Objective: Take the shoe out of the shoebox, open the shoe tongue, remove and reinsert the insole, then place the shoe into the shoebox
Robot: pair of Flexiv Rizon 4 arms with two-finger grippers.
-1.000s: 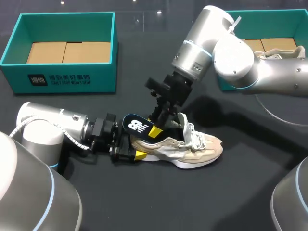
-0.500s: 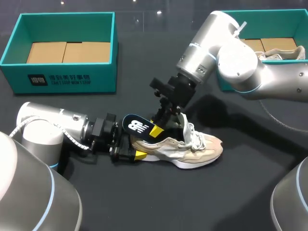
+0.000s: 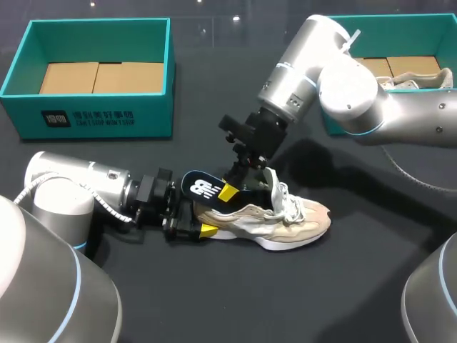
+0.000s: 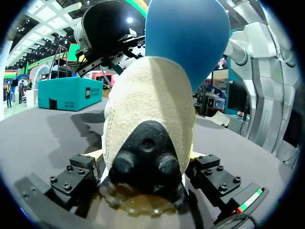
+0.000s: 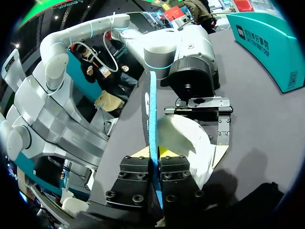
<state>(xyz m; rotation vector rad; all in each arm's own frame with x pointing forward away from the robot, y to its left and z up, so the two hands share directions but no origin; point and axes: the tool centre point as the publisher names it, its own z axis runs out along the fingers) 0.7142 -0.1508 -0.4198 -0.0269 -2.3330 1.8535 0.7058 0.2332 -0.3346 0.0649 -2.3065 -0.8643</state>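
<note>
A cream sneaker (image 3: 275, 214) stands on its sole on the black table, toe to the right. Its dark insole (image 3: 202, 187), blue underneath, sticks up out of the heel opening. My right gripper (image 3: 230, 190) comes down from the back right and is shut on the insole's edge. In the right wrist view the thin blue insole (image 5: 151, 119) runs up from between the pinched fingers, with the sneaker (image 5: 186, 138) just beyond. My left gripper (image 3: 194, 227) lies low at the heel. In the left wrist view the heel (image 4: 150, 109) fills that gripper (image 4: 145, 155), touching both yellow tips.
A teal shoebox (image 3: 93, 114) with cardboard inside stands at the back left. A second teal box (image 3: 335, 123) at the back right holds another shoe (image 3: 421, 77), partly behind my right arm. Bare black table lies in front of the sneaker.
My right gripper has closed onto the insole and its arm shifted slightly. The left gripper and the sneaker have stayed put.
</note>
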